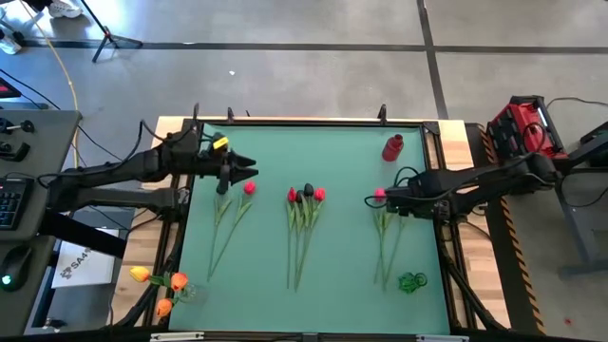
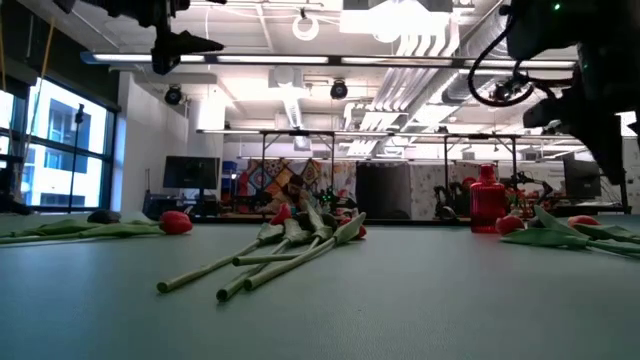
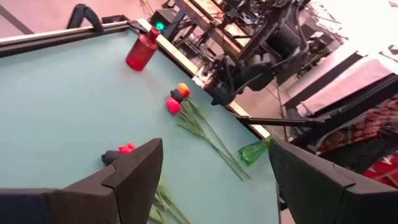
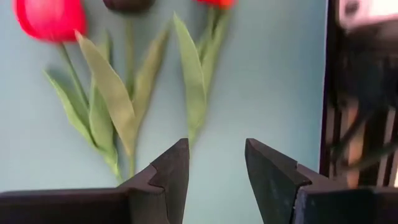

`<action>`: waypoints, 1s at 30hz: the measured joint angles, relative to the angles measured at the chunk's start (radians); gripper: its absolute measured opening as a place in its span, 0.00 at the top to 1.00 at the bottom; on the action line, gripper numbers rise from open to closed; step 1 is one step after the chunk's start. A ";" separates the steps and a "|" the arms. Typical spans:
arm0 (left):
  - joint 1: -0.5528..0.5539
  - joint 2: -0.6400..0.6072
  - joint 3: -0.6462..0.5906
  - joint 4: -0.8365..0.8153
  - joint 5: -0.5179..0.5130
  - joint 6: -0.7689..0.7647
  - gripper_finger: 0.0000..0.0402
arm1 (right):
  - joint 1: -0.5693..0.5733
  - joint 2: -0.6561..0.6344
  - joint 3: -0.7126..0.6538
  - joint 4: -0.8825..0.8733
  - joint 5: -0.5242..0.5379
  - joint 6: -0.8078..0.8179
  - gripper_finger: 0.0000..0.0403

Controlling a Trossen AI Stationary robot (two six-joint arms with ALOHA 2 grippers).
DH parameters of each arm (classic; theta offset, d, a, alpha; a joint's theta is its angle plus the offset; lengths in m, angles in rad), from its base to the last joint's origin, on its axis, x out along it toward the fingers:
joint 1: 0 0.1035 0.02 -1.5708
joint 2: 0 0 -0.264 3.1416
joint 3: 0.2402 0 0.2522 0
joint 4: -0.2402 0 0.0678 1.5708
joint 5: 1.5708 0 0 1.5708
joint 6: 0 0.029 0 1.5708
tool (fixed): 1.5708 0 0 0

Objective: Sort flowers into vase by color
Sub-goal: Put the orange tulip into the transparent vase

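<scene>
Three bunches of tulips lie flat on the green table. The left bunch has a red head. The middle bunch has red and dark heads. The right bunch shows an orange, a dark and a red head. My left gripper hangs open, high above the left bunch's heads, with nothing between its fingers. My right gripper points down, open, above the leaves of the right bunch and clear of them.
A red vase stands at the far right. A green vase sits near the right bunch's stem ends. A clear vase with orange tulips is at the near left corner. Bare table lies between the bunches.
</scene>
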State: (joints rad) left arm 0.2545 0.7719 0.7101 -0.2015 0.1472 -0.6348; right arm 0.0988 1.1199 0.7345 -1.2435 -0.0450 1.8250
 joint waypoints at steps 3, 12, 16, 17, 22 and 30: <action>-0.004 0.039 0.000 0.030 0.023 -0.007 0.30 | 0.050 0.001 0.000 -0.023 -0.035 0.071 0.64; -0.015 0.156 0.000 0.101 0.054 0.016 0.30 | 0.213 0.075 -0.067 0.109 0.061 0.356 0.64; 0.012 0.155 0.000 0.102 0.054 0.028 0.30 | 0.225 0.115 -0.144 0.233 0.088 0.399 0.64; 0.020 0.151 0.000 0.102 0.054 0.037 0.30 | 0.225 0.122 -0.160 0.260 0.099 0.405 0.64; 0.065 0.130 0.000 0.097 0.097 0.044 0.30 | 0.222 0.145 -0.204 0.356 0.132 0.414 0.64; 0.087 0.116 0.000 0.087 0.130 0.037 0.32 | 0.222 0.144 -0.205 0.392 0.147 0.419 0.66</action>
State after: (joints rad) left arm 0.3412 0.8875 0.7097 -0.1147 0.2769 -0.5976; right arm 0.3210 1.2643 0.5291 -0.8515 0.1017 2.2439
